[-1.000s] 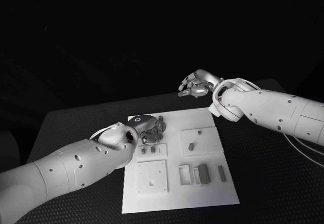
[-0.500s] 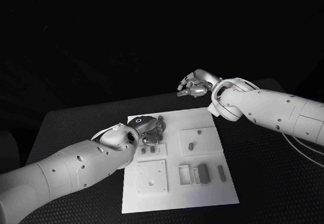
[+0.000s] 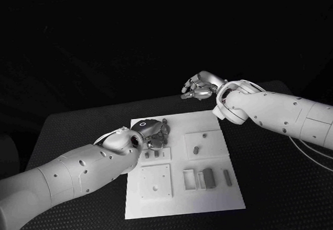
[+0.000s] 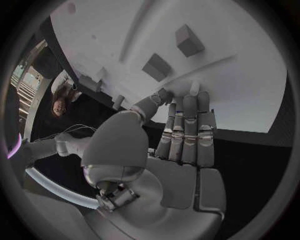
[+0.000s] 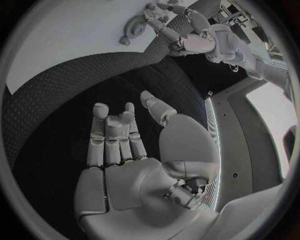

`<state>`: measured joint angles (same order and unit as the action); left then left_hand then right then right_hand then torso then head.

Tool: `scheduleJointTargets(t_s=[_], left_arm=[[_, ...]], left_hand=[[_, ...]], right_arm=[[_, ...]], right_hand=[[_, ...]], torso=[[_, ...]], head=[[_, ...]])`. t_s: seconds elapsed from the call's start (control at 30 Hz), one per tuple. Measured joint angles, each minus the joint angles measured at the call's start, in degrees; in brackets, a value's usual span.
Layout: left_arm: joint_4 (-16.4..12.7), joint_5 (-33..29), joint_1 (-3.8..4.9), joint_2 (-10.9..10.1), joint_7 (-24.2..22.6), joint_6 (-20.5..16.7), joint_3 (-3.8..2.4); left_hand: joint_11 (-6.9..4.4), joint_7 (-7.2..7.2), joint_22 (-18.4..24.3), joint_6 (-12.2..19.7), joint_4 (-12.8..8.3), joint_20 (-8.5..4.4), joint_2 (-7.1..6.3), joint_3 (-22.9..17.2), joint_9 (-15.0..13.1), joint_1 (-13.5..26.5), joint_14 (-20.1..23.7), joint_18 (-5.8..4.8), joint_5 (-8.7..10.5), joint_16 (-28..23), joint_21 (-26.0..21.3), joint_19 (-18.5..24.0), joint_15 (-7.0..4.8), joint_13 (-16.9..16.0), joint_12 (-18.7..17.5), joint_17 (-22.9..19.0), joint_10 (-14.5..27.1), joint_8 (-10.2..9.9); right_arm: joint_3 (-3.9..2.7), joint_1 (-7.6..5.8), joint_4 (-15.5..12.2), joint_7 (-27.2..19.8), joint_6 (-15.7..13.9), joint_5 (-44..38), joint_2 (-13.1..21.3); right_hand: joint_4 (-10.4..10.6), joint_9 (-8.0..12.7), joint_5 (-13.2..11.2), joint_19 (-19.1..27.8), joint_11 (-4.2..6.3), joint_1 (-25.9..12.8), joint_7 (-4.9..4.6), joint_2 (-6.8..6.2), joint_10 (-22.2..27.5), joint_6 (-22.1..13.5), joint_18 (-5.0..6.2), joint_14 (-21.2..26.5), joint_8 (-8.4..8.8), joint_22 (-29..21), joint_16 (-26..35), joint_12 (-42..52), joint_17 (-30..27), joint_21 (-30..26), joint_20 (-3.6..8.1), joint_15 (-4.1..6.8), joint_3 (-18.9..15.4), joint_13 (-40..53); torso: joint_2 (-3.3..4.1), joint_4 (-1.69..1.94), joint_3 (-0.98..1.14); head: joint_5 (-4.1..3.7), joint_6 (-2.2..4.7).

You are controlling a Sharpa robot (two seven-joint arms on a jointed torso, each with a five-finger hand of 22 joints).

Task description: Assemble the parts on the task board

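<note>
Dim overall — black surroundings swallowing the far half of the head view, with no visible lamp. Brightest on the white task board (image 3: 217,196) and the white arms, lit from above and in front. Soft shadow under the left hand (image 3: 154,132) across the board's far corner. Mild sheen on the right hand (image 3: 200,86), no harsh glare. Strong fisheye bending in both wrist views — board edges curved, dark ring at the rim. Slight softness near those rims; centres sharp. Grainy texture on the table (image 3: 76,131).
</note>
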<state>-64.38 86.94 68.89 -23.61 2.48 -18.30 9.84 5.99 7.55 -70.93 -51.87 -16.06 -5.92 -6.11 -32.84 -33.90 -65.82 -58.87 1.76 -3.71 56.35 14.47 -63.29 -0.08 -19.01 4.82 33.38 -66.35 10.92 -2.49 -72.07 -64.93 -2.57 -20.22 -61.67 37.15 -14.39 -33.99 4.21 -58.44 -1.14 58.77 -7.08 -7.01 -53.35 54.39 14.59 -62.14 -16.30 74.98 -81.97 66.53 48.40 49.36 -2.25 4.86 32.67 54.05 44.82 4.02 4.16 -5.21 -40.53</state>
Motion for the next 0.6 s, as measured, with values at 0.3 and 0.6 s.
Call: scheduleJointTargets(t_s=[0.3,0.6], left_arm=[[0.6,-0.1,0.09,0.8,0.1,0.1,-0.05],[1.2,-0.4,0.21,1.2,0.0,0.3,0.18]], left_hand=[[0.01,0.13,-0.2,-0.1,0.0,0.0,0.24,0.0,0.2,0.2,-0.1,-0.1,0.0,0.0,0.0,0.0,0.09,0.3,-0.7,0.0,0.0,0.0],[-0.09,0.83,-0.4,-0.8,0.0,0.19,0.81,0.0,0.3,0.4,-0.3,0.0,0.0,0.0,0.0,-0.2,-0.13,0.3,-0.7,0.0,-0.1,0.3]], right_arm=[[0.0,0.0,0.0,0.0,0.0,0.0,-0.1],[0.0,0.0,0.0,0.0,0.0,0.0,-0.2]], right_hand=[[0.0,0.0,0.0,0.0,0.0,0.0,-0.03,0.0,0.0,0.0,-0.01,0.0,0.0,0.0,0.0,0.0,0.0,0.0,0.0,-0.02,0.0,0.0],[0.0,0.0,0.0,0.0,0.0,0.0,-0.01,0.0,0.0,0.0,-0.01,0.0,0.0,0.0,0.0,0.0,0.0,0.0,0.0,-0.03,0.0,0.0]], torso=[[0.01,0.01,-0.01],[0.04,-0.02,-0.01]], head=[[-0.1,-0.05],[-0.18,-0.22]])
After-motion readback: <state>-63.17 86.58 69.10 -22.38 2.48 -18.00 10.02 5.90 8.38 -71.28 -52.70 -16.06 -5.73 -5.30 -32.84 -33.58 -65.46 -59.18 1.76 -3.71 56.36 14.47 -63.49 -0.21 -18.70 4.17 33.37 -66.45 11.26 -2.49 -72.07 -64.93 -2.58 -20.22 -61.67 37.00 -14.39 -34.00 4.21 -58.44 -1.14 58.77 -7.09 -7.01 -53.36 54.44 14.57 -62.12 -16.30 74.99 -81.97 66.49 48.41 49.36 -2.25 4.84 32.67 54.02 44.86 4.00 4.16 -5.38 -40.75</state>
